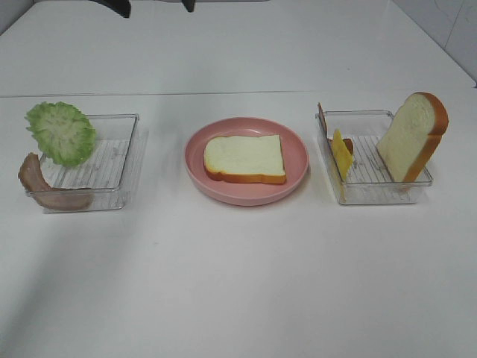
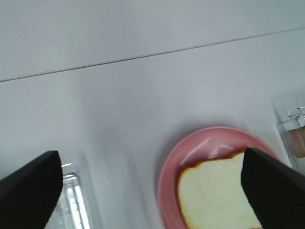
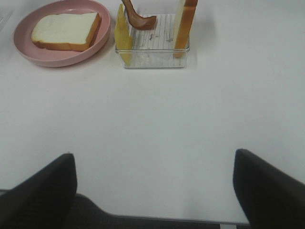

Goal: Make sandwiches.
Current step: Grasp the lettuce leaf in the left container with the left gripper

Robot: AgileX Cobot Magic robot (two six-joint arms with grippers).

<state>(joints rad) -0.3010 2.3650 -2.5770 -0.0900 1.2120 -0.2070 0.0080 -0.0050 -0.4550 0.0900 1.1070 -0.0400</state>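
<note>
Table [image 1: 238,283]: bread slice [image 2: 217,195] beyond left jaws.

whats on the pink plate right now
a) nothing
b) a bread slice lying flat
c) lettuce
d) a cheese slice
b, one bread slice lies flat on the pink plate, while the lettuce and cheese are off to the sides.
</note>
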